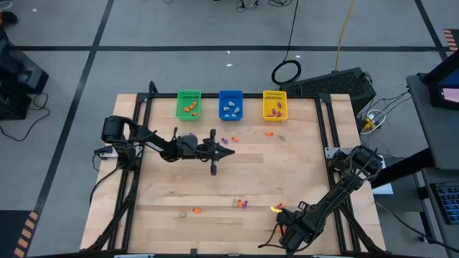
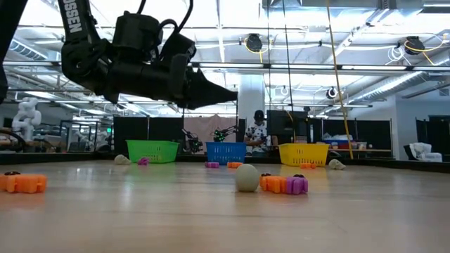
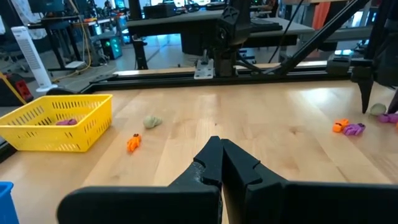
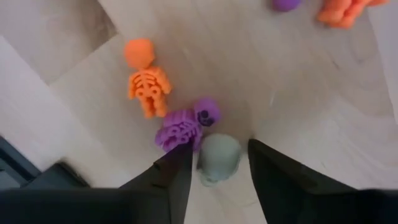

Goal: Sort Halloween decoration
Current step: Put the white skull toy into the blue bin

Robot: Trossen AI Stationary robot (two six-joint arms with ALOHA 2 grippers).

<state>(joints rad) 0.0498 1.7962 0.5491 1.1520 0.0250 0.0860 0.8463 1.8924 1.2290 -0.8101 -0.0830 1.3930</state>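
Right tool (image 4: 214, 165): low over the near edge of the surface (image 1: 215, 186), fingers partly open, holding nothing.
Between its fingers: a pale grey-beige trinket (image 4: 219, 158) lies on the wood inside the gap; whether either finger touches it cannot be told.
Just beyond its fingertips: a purple skeleton (image 4: 185, 126) touching the pale piece, and next to that an orange skeleton (image 4: 147, 78) lying flat.
Farther ahead of it: another orange trinket (image 4: 343, 9) and a purple one (image 4: 285, 4) at the frame's edge.
Left tool (image 3: 219, 160): hovering above the middle of the surface, fingers pressed together, empty.
Ahead of the left tool: an orange figure (image 3: 133, 143) and a pale lump (image 3: 152, 122) on the wood, with the yellow bin (image 3: 59, 122) just beside them, holding a purple piece (image 3: 66, 122).
Bins: green bin (image 1: 188, 104), blue bin (image 1: 230, 104) and the yellow one in a row along the far edge, well apart from the right tool.
Loose pieces: several more (image 1: 188, 212) near the front edge, away from both tools.
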